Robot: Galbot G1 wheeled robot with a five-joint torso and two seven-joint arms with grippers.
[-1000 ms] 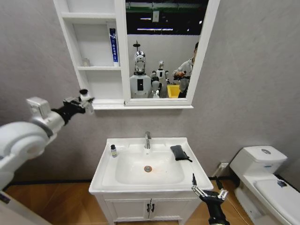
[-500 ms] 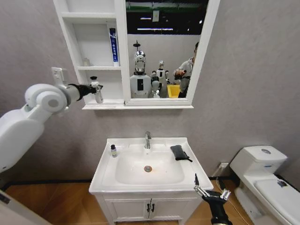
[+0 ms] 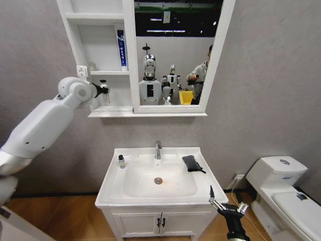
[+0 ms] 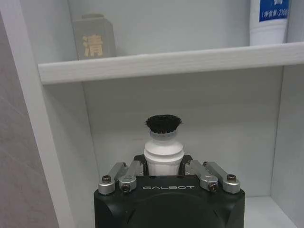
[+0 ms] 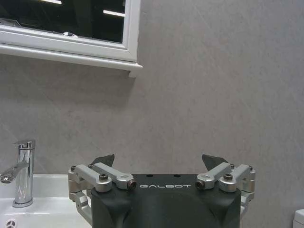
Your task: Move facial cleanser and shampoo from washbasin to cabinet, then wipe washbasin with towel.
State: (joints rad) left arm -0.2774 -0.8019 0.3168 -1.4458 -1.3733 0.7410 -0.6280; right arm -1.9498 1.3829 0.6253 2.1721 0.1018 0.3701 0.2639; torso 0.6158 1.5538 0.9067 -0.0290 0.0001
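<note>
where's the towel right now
The towel lies on the washbasin rim in the head view, on the robot's right of the chrome tap, at the back right corner. The right gripper hangs open below the basin's front right corner.

A mock bathroom in a robot lab: washbasin (image 3: 158,175) centre frame, toilet (image 3: 281,193) lower right, mirror (image 3: 173,52) reflecting parked robots (image 3: 149,83).

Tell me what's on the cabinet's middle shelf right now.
On the cabinet's middle shelf stand a white-and-blue tube and a small grey bottle. Below it, the left gripper holds a black-capped bottle inside the bottom compartment; the bottle's base is visible.
</note>
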